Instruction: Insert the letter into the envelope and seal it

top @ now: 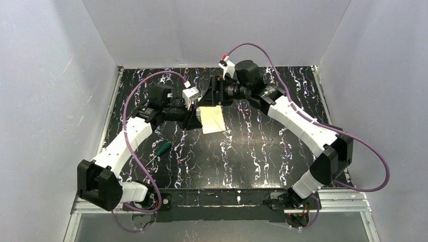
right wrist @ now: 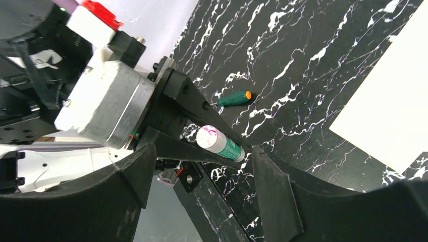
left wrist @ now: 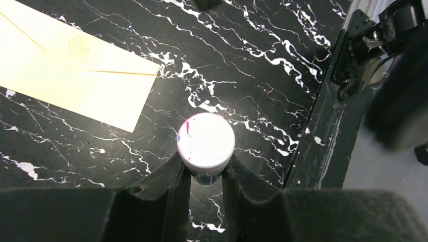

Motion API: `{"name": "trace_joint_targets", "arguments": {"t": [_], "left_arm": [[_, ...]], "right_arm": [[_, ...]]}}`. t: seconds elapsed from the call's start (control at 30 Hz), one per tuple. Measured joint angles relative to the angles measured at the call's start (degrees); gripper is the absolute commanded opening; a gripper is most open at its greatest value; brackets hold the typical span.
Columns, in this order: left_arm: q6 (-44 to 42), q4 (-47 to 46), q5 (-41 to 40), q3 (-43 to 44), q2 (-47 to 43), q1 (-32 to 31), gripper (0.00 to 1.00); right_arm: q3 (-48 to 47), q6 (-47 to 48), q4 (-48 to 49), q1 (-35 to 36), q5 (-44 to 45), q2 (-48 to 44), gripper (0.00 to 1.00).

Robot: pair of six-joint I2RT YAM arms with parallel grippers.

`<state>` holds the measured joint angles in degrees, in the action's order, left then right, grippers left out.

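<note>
The pale cream paper envelope (top: pixel 214 121) lies flat on the black, white-veined marble-pattern tabletop (top: pixel 262 151), a little beyond its centre in the top view. Its long axis there runs roughly from 12 to 6 o'clock, and its 12 o'clock end is partly covered by the grippers. In the left wrist view its flap side faces up. The fold creases show, and a small embossed emblem (left wrist: pixel 79 44), shaped something like a rose, sits near where they meet. No lettering can be read on it.

At the envelope's 9 o'clock side the left gripper (left wrist: pixel 206 176) is clamped on a glue stick with a green body and a round white cap (left wrist: pixel 206 141). The cap carries pink smears, and the print on the body is too small to read. In the left wrist view the stick is at 4 o'clock from the envelope's nearest corner, apart from the paper.

The right gripper (right wrist: pixel 202 151) hangs at the envelope's 12 o'clock end with its jaws spread wide and nothing between them.

A green-handled screwdriver with an orange butt (top: pixel 161 148) lies on the tabletop at about 8 o'clock from the envelope, well apart from it.
</note>
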<state>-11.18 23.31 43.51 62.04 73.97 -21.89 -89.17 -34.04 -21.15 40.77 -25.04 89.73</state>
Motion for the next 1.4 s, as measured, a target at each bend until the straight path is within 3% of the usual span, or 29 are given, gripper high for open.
{"name": "trace_joint_targets", "arguments": {"t": [0.13, 0.7, 1.0, 1.3, 1.4], "left_arm": [[-1.7, 0.8, -1.2, 0.5, 0.0, -0.7, 0.0], [-1.9, 0.7, -0.8, 1.7, -0.8, -1.2, 0.0], [-0.1, 1.1, -1.2, 1.8, -1.6, -1.2, 0.0], [1.0, 1.5, -2.7, 1.8, -1.6, -1.4, 0.0], [1.4, 1.6, -3.9, 1.8, -1.7, -1.6, 0.0]], "right_arm": [[-0.1, -0.1, -1.5, 1.9, 1.9, 1.2, 0.66], [0.2, -2.0, -1.0, 3.3, 2.4, 3.0, 0.65], [0.7, -3.2, -1.0, 4.3, 4.8, 2.4, 0.36], [0.7, -4.8, -3.0, 4.7, 9.0, 1.6, 0.26], [0.4, -5.4, -4.0, 4.7, 10.2, 1.6, 0.06]]}}
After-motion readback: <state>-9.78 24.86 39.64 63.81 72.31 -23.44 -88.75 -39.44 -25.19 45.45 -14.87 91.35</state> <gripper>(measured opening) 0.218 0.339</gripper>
